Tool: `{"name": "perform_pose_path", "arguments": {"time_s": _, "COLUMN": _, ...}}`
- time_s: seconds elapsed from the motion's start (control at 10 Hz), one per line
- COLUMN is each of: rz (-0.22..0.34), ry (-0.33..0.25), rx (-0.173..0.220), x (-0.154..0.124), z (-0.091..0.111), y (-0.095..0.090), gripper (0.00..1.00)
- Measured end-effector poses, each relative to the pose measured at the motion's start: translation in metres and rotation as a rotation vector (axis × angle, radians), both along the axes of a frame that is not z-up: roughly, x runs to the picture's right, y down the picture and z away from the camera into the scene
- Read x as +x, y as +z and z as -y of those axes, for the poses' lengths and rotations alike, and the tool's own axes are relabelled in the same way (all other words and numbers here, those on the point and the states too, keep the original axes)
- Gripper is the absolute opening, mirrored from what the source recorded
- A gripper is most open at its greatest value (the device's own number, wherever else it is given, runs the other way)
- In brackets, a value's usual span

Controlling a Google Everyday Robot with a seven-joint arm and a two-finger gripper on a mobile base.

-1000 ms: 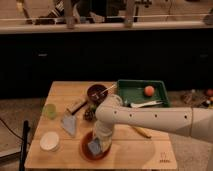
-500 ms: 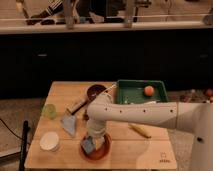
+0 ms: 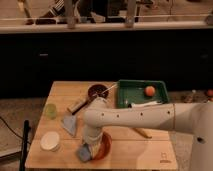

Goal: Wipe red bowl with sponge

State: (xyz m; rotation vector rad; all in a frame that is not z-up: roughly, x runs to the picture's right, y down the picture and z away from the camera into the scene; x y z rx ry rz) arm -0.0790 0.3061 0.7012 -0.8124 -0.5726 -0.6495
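Note:
The red bowl sits near the table's front edge, mostly covered by my arm. The blue-grey sponge with a yellowish side lies at the bowl's left rim, under my gripper. The gripper points down at the bowl's left side, at the end of the white arm that reaches in from the right. It seems to hold the sponge against the bowl.
A blue-grey triangular cloth lies left of the arm. A small white bowl is front left, a green cup behind it. A dark maroon bowl with a utensil and a green tray holding an orange ball stand at the back.
The gripper and sponge have slid left across the red bowl, from its middle to its left rim. The arm has swung left with them.

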Motion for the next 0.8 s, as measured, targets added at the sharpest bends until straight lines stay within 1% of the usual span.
{"name": "perform_pose_path", "arguments": {"time_s": 0.1, "rz": -0.005, "ry": -0.001, "rx": -0.006, "x": 0.012, "z": -0.006, "y": -0.005, "gripper": 0.02}}
{"name": "perform_pose_path", "arguments": {"time_s": 0.2, "rz": -0.006, "ry": -0.001, "rx": -0.007, "x": 0.014, "z": -0.007, "y": -0.005, "gripper": 0.02}}
{"name": "perform_pose_path", "arguments": {"time_s": 0.3, "rz": -0.023, "ry": 0.011, "rx": -0.009, "x": 0.03, "z": -0.008, "y": -0.006, "gripper": 0.02}}
{"name": "perform_pose_path", "arguments": {"time_s": 0.5, "rz": -0.052, "ry": 0.03, "rx": -0.004, "x": 0.045, "z": -0.003, "y": -0.003, "gripper": 0.02}}
{"name": "perform_pose_path", "arguments": {"time_s": 0.8, "rz": -0.076, "ry": 0.045, "rx": 0.013, "x": 0.05, "z": 0.012, "y": 0.009, "gripper": 0.02}}
